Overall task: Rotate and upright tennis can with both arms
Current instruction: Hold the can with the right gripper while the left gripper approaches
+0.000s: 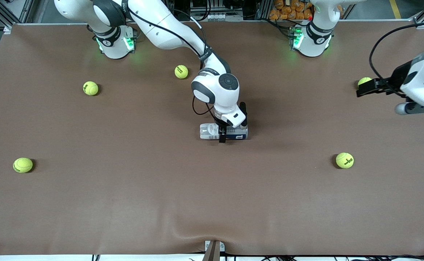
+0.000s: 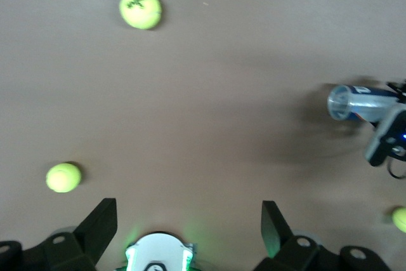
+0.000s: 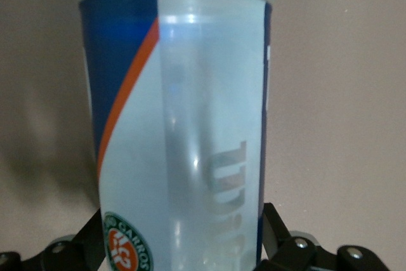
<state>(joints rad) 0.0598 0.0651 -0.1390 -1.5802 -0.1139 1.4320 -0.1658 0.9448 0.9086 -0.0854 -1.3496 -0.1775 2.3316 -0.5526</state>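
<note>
The tennis can (image 1: 223,131) lies on its side near the middle of the bench (image 1: 161,203), its long axis running along the bench between the two arms' ends. So it is not upright yet; the standing-up is all still to do, and I judge the task to be in its early or middle part.

My right pincer (image 1: 223,136) is down over the can, one finger on each side of its body. In the right wrist view the fingertips (image 3: 274,233) stand just beside the label without pressing on it, so the pincer is spread and the can rests on the bench by itself.

My left pincer (image 1: 360,90) is moving in the air over the left arm's end of the bench, close to a tennis ball (image 1: 365,81), fingers spread and holding nothing. From its wrist view the can (image 2: 361,103) is well apart.

What remains, as I judge it: grip the can, turn it, and set it on its base.
</note>
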